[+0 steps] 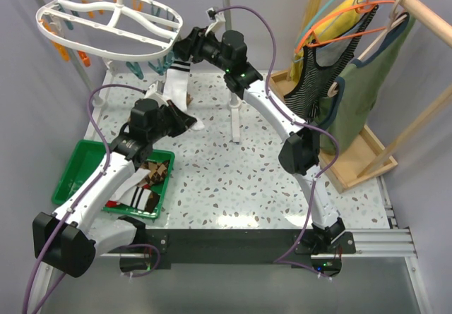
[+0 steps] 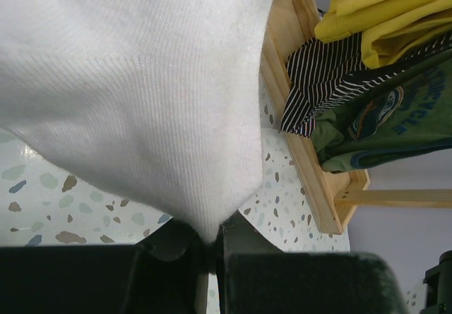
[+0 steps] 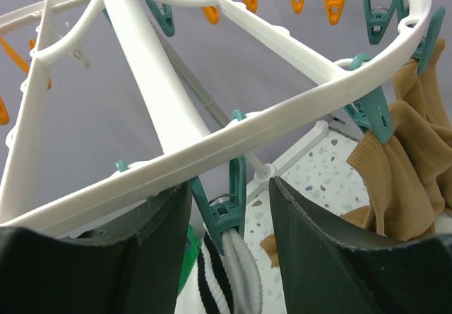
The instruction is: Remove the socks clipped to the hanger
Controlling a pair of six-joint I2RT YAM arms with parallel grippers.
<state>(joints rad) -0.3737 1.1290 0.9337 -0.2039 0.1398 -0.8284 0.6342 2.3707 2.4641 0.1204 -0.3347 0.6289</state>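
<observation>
The white ribbed sock with black stripes (image 2: 141,81) hangs from one teal plastic clip (image 3: 227,212) on the rim of the white plastic oval drying hanger (image 1: 152,46), its lower part drawn toward the left arm. The left claw (image 2: 210,235) is closed tight on a fold of that sock. The right claw (image 3: 229,187) stands open, its fingers straddling the teal clip without pressing it, as far as the wrist view lets me judge. The step in hand looks to be freeing this sock. To do it well, the right claw should close on the clip's upper handles, not on the part biting the cuff. The left claw should keep only gentle downward tension and draw the sock away once the clip lets go, or the hanger will swing. The long tan-brown socks (image 3: 402,173) hang clipped just beside, and a green plastic bin (image 1: 78,162) on the speckled tabletop (image 1: 233,180) holds other socks.
</observation>
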